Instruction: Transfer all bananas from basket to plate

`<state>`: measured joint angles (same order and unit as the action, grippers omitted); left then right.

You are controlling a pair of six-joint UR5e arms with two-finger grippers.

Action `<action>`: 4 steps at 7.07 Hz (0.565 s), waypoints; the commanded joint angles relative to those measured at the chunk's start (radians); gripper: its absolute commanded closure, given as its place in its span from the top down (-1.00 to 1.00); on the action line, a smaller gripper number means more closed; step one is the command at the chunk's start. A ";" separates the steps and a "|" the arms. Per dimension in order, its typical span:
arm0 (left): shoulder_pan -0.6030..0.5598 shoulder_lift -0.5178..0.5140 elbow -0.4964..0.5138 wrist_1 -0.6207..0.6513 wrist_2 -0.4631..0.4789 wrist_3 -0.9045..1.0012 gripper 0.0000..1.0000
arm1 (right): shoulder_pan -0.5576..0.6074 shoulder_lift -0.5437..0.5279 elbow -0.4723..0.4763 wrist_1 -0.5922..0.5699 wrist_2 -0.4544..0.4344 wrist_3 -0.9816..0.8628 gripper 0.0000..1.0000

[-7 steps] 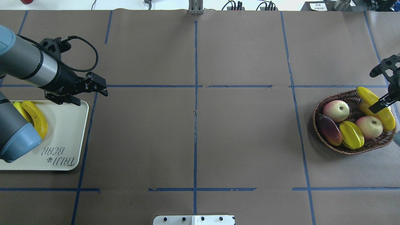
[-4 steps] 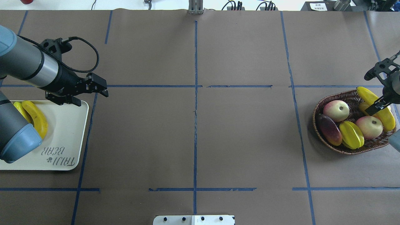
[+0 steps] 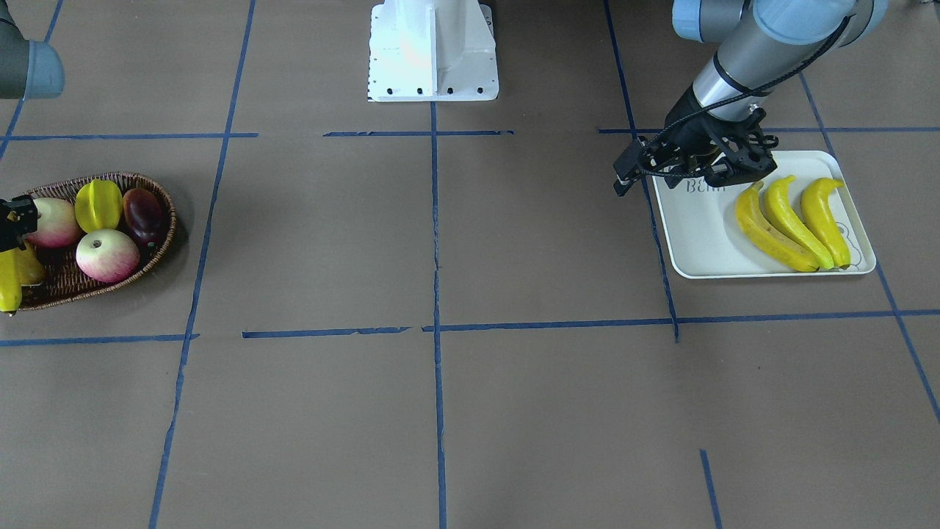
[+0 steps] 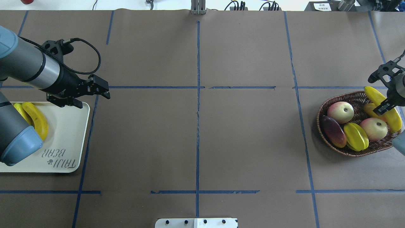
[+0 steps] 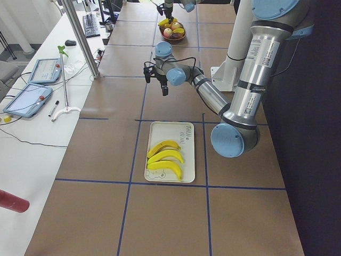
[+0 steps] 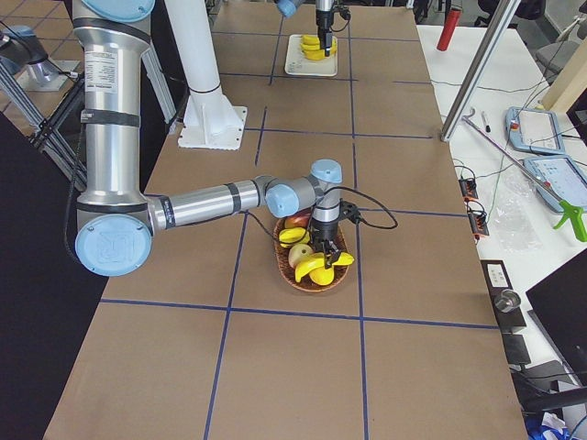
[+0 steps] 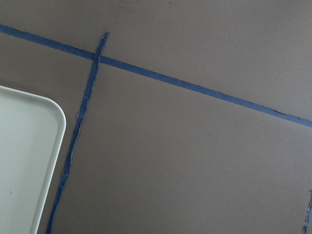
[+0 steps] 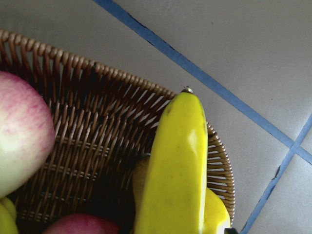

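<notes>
Here, the right gripper (image 4: 385, 107) pinches the last banana (image 4: 383, 108) at the basket's (image 4: 354, 151) three o'clock rim. Lift straight up, keeping the apples (image 4: 340, 112) undisturbed. The left gripper (image 4: 100, 91), wide open, waits beside the plate (image 4: 68, 139).

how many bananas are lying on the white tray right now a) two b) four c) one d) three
d) three: the front-facing view shows three bananas lying side by side on the white tray, and the left side view shows the same three.
</notes>
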<state>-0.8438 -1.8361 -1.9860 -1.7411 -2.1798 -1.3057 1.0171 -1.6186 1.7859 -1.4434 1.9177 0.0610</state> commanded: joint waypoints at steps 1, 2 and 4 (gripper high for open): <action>0.000 -0.002 -0.002 0.000 0.000 -0.001 1.00 | 0.003 0.002 0.012 0.000 0.006 -0.001 -0.69; 0.000 -0.002 -0.002 0.000 0.000 -0.003 1.00 | 0.015 0.002 0.042 -0.009 0.014 -0.001 -0.79; 0.000 -0.003 -0.001 -0.002 -0.002 0.002 1.00 | 0.066 0.009 0.124 -0.066 0.100 0.016 -0.80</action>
<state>-0.8437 -1.8382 -1.9877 -1.7414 -2.1801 -1.3058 1.0561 -1.6144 1.8695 -1.4849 1.9637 0.0671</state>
